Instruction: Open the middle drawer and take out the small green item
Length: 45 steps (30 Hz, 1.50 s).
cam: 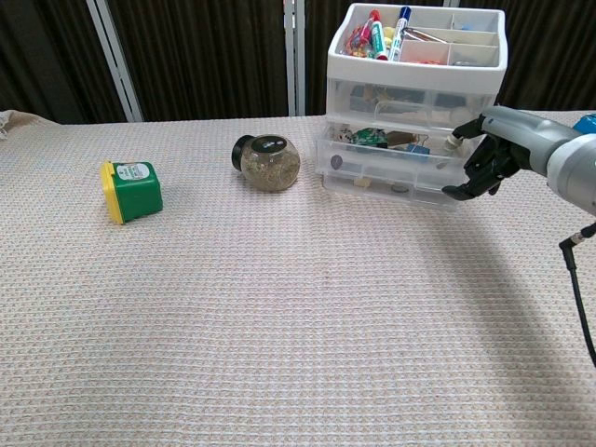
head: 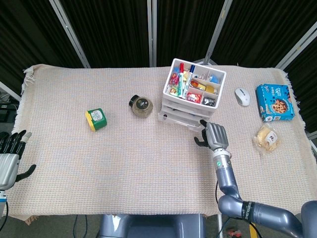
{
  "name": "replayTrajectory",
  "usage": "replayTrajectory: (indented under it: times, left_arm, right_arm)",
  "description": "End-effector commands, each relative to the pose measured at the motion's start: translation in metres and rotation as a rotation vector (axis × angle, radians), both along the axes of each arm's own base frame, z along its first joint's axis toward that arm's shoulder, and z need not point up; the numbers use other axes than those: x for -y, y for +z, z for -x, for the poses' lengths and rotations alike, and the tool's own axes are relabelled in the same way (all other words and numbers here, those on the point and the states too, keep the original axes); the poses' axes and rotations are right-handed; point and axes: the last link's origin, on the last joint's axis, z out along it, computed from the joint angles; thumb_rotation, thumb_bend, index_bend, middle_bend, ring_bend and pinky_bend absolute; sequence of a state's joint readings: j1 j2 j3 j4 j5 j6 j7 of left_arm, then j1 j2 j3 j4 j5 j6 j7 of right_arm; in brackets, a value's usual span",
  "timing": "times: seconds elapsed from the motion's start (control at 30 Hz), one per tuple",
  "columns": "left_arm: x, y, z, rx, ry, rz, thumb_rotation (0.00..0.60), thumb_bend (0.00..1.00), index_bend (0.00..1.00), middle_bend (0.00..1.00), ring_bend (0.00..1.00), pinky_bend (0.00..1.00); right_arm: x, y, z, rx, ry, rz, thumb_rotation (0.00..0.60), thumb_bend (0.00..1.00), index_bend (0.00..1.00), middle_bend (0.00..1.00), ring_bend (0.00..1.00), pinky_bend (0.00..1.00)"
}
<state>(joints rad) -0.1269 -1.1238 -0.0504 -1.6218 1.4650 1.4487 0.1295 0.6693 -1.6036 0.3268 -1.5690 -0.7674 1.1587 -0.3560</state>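
Clear plastic drawer unit (cam: 414, 140) stands on the far right of the tabletop (cam: 279, 307). Its middle drawer (cam: 391, 158) is pulled partway out toward the near side. The right robot hand (cam: 482, 163) hooks its curled fingers on the drawer's right front corner. The small green item (cam: 374, 137) lies inside at the left. It appears light and rigid; pinch it by its edges. The left robot hand (head: 9, 158) is released, fingers apart, at the near-left edge.

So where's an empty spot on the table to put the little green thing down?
The near cloth in front of the drawer unit and the stretch between the green tub and the jar are bare. It is crowded at the right, around the mouse, cookie box and snack bag.
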Motion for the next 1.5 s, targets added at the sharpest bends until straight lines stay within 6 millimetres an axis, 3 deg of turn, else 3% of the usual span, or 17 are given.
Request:
replayTrajectory:
  times: [0.03, 0.57, 1.23, 1.5]
  left_arm:
    - [0.0, 0.0, 0.0, 0.0, 0.0, 0.0, 0.6, 0.28, 0.0, 0.0, 0.0, 0.0]
    - [0.0, 0.0, -0.001, -0.005, 0.001, -0.002, 0.6, 0.28, 0.0, 0.0, 0.0, 0.0]
    - [0.0, 0.0, -0.001, -0.005, 0.001, -0.002, 0.6, 0.28, 0.0, 0.0, 0.0, 0.0]
    - [0.0, 0.0, -0.001, -0.005, 0.001, -0.002, 0.6, 0.28, 0.0, 0.0, 0.0, 0.0]
  right_arm:
    - [-0.008, 0.007, 0.001, 0.0, 0.01, 0.006, 0.6, 0.25, 0.46, 0.7, 0.72, 0.53]
    - [-0.029, 0.019, 0.014, -0.007, 0.002, -0.02, 0.6, 0.25, 0.48, 0.7, 0.72, 0.53]
    - [-0.051, 0.019, 0.008, -0.021, 0.032, -0.075, 0.6, 0.25, 0.5, 0.7, 0.72, 0.53]
    - [-0.052, 0.025, 0.002, 0.004, 0.056, -0.051, 0.6, 0.24, 0.44, 0.69, 0.72, 0.53]
